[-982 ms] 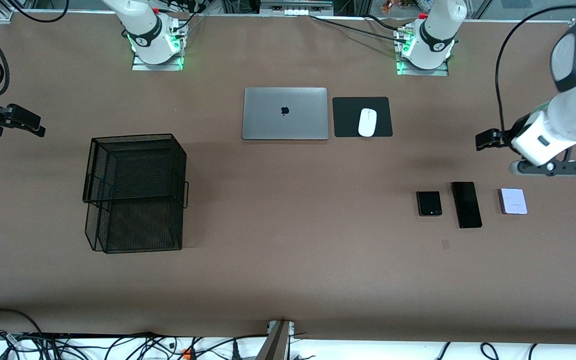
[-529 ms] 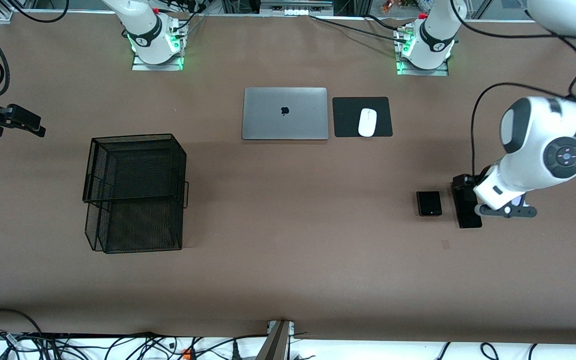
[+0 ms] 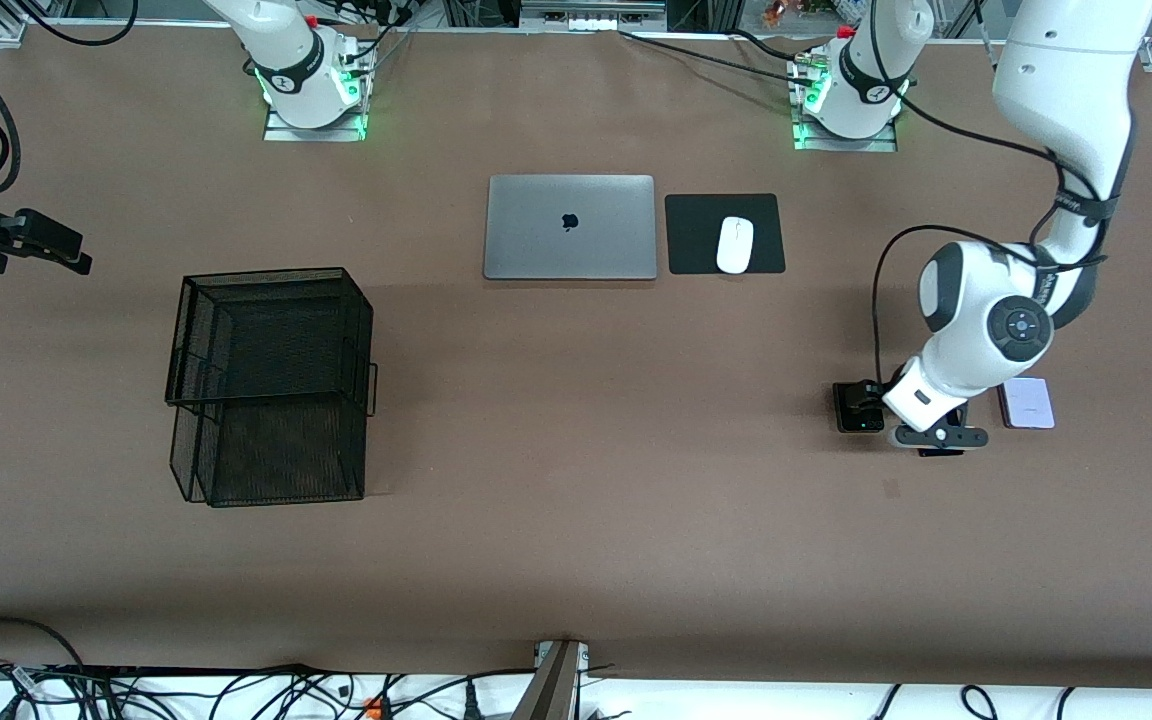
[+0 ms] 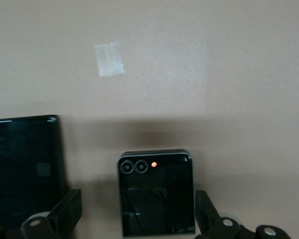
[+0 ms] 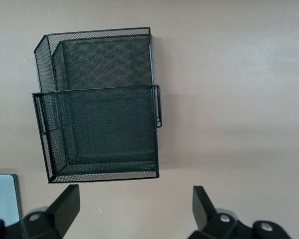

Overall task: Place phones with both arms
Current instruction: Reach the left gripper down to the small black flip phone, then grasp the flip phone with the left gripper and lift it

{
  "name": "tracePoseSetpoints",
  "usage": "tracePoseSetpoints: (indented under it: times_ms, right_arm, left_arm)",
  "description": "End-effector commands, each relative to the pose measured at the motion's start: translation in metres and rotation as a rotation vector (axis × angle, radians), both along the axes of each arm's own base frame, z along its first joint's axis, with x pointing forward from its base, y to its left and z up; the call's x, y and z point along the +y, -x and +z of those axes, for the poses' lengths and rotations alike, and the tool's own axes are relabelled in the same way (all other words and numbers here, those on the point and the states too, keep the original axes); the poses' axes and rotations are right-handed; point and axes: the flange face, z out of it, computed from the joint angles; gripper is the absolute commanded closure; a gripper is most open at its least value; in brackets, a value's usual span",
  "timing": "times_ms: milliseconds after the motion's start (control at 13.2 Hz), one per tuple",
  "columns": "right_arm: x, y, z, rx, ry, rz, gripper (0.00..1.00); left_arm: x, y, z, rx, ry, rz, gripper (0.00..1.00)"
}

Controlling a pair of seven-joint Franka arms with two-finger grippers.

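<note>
Pincer work comes next. Going from the right arm's end: my right pincer (image 5: pixel 132 211) waits wide open, empty, over the mesh basket (image 3: pixel 271 385). At the left arm's end three phones lie on the surface (image 3: pixel 576 560) — the black folded phone (image 4: pixel 157 194), the long black slab (image 4: pixel 25 167) at its three o'clock in the front view, then the lilac phone (image 3: pixel 1026 403). My left pincer (image 4: pixel 134 211) hangs spread wide, empty, straddling the folded phone — I'd centre it, descend squarely, then close on the edges.

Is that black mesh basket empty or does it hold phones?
Empty. The right wrist view looks straight into the black mesh basket and shows only bare mesh in both tiers.
</note>
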Motion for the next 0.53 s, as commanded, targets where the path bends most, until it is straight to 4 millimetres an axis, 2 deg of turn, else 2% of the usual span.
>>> tracePoseSetpoints:
  times_ms: [0, 302, 378, 453]
  right_arm:
    - [-0.0004, 0.002, 0.003, -0.001, 0.005, 0.012, 0.0]
    - [-0.0006, 0.0019, 0.0037, -0.002, 0.007, 0.012, 0.0]
    - [-0.0006, 0.0019, 0.0037, -0.002, 0.007, 0.012, 0.0]
    - [-0.0005, 0.0025, 0.0044, -0.002, 0.007, 0.012, 0.0]
  left_arm:
    - [-0.0141, 0.0113, -0.0302, -0.017, 0.056, 0.051, 0.0]
    - [-0.0133, 0.0185, -0.0384, 0.0, 0.057, 0.054, 0.0]
    - [-0.0133, 0.0186, -0.0384, 0.0, 0.057, 0.056, 0.08]
    - [-0.0143, 0.018, -0.0379, -0.002, 0.057, 0.054, 0.22]
